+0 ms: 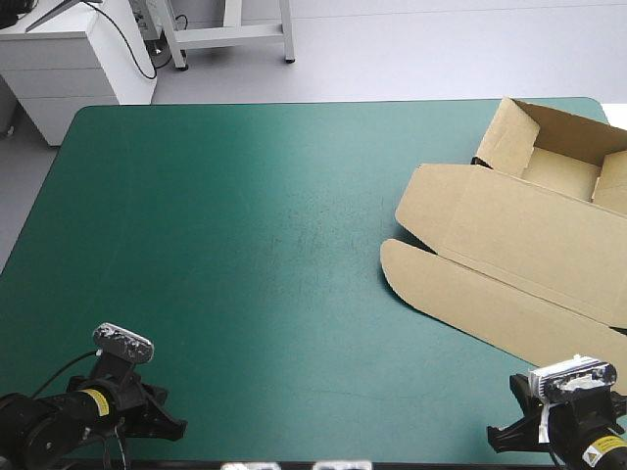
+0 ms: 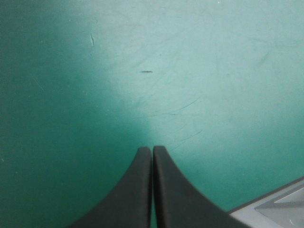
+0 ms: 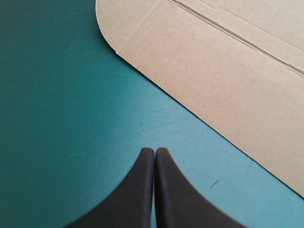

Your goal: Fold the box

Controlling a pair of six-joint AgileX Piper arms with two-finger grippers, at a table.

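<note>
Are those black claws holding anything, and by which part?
Nothing is held. The left gripper and the right gripper are both shut on nothing, over the teal-green cover; the box lies untouched ahead of the right one.

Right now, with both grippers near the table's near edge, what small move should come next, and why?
Probably the right gripper should open and ease forward to the rounded flap of the box. It is shut over bare teal-green cover, just short of that flat edge. The left gripper, also shut, has only cover ahead of it.
</note>
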